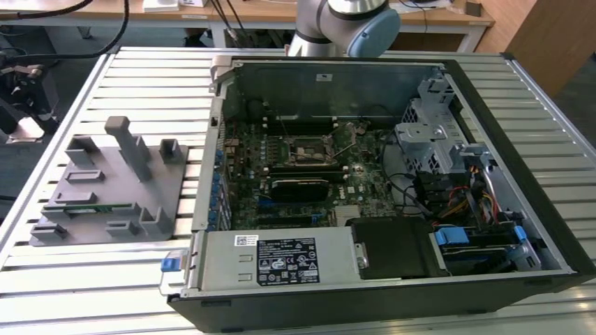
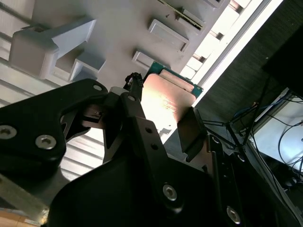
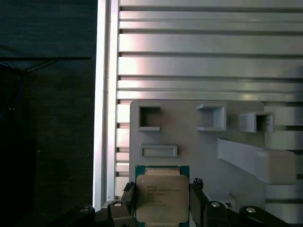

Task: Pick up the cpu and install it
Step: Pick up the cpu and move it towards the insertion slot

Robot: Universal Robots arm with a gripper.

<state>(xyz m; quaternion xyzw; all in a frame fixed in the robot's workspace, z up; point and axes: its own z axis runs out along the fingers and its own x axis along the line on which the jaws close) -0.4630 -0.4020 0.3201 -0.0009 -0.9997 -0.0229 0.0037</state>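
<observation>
The cpu (image 3: pixel 162 198), a flat square chip with a silver-grey top and green rim, sits between the black fingers (image 3: pixel 129 201) of my gripper (image 3: pixel 162 202), which is shut on its two opposite edges. In the second wrist view the cpu (image 2: pixel 166 100) catches warm light in the same gripper (image 2: pixel 163 120). It hangs above the left side of the grey moulded fixture (image 3: pixel 189 142), clear of its pockets. The empty cpu socket (image 1: pixel 306 150) lies in the middle of the motherboard inside the open computer case (image 1: pixel 484 91).
The grey fixture (image 1: pixel 112 188) stands on the slatted metal table (image 1: pixel 139 77) at the exterior view's left, with a green memory stick (image 1: pixel 93 207) in one slot. A black heatsink (image 1: pixel 300 188) sits below the socket. The arm's base (image 1: pixel 340 28) rises behind the case.
</observation>
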